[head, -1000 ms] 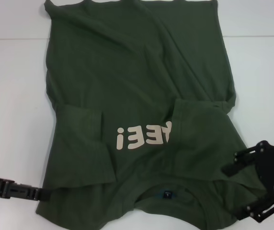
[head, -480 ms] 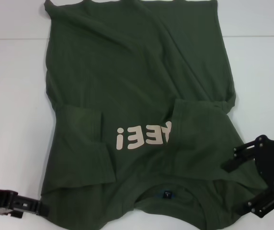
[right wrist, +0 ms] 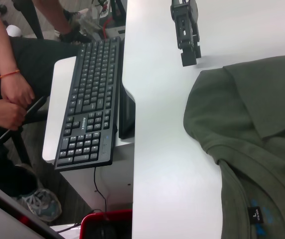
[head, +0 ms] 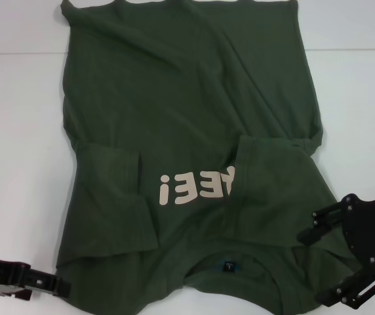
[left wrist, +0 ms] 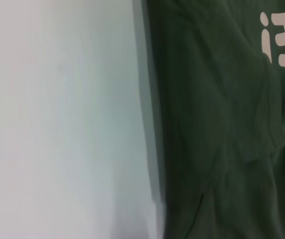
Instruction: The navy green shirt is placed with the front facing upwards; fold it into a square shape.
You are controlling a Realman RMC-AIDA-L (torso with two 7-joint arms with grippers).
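Over the navy green shirt [head: 194,151], right gripper [head: 315,266] spread wide, empty; left gripper [head: 59,287] unclear.

We saw a dark green shirt [head: 187,118] with pale beige letters [head: 197,186], a white table [head: 17,131], black grippers, and a black keyboard [right wrist: 87,104].

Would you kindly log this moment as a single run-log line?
navy green shirt: flat, front up, sleeves folded in | left gripper: at near-left shoulder corner | right gripper: open, over near-right shoulder | white table
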